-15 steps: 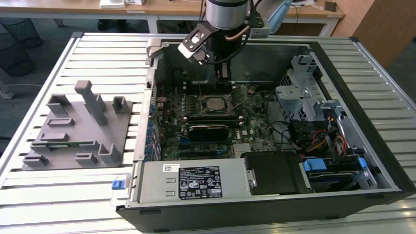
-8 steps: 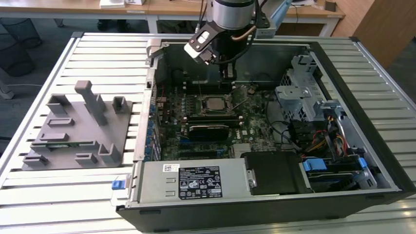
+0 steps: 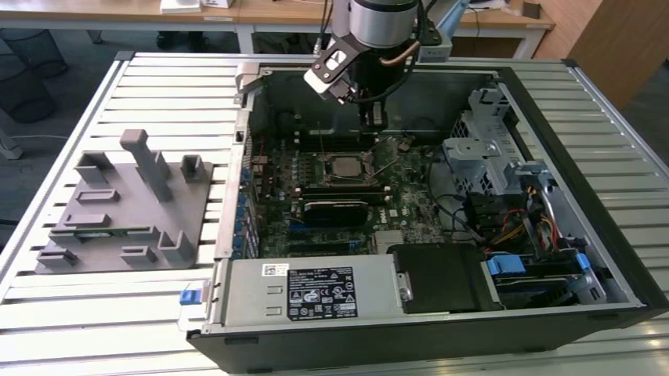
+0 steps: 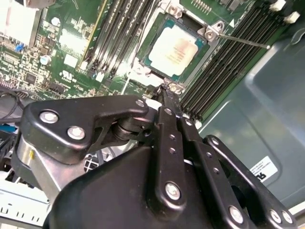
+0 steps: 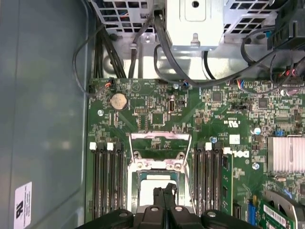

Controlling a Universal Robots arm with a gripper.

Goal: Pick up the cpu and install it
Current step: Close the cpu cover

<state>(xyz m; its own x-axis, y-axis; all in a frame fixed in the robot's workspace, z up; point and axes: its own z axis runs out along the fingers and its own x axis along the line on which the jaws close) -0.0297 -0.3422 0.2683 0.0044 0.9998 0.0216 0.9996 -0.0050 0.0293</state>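
The cpu [image 4: 174, 51] is a silver-topped square chip lying flat in the motherboard socket, with the socket's metal load plate [image 5: 159, 143] folded open beside it. It also shows in the exterior view as the cpu [image 3: 345, 166] in the middle of the board. My gripper [image 3: 374, 124] hangs inside the open computer case [image 3: 585, 196], just above the socket's far edge. In both wrist views its black fingers [image 4: 167, 102] are pressed together with nothing between them. The gripper [image 5: 165, 189] covers part of the cpu [image 5: 147, 191].
Memory slots [image 5: 106, 176] flank the socket on both sides, and a thin socket lever [image 4: 243, 41] sticks out. A grey fixture block [image 3: 125, 207] stands at the exterior view's left. A drive cage [image 3: 481, 149], cables and a power supply [image 3: 303, 290] crowd the case.
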